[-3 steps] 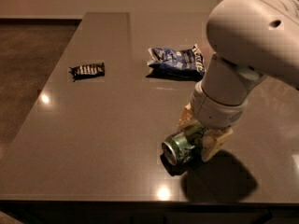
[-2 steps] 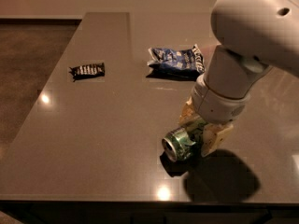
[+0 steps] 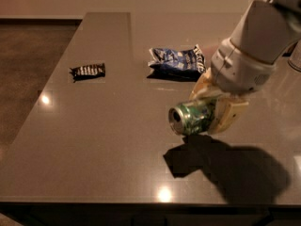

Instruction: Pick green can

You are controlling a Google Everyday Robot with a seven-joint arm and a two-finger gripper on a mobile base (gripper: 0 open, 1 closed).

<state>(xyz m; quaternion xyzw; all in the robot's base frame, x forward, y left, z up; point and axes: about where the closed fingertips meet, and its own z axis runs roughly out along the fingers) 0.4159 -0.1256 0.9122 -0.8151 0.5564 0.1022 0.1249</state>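
The green can (image 3: 190, 118) lies on its side in the air, silver top facing left, held between my gripper's (image 3: 211, 108) cream fingers. The gripper is shut on the can and holds it clear above the brown table (image 3: 94, 126). The can's shadow falls on the table below it. My white arm (image 3: 254, 46) comes in from the upper right.
A blue snack bag (image 3: 176, 61) lies on the table behind the gripper. A small black wrapper bar (image 3: 88, 71) lies at the left. The table's front edge runs along the bottom, and its left edge borders a dark floor.
The gripper has lifted the green can up off the table and carried it a little to the right. The arm has risen with it.
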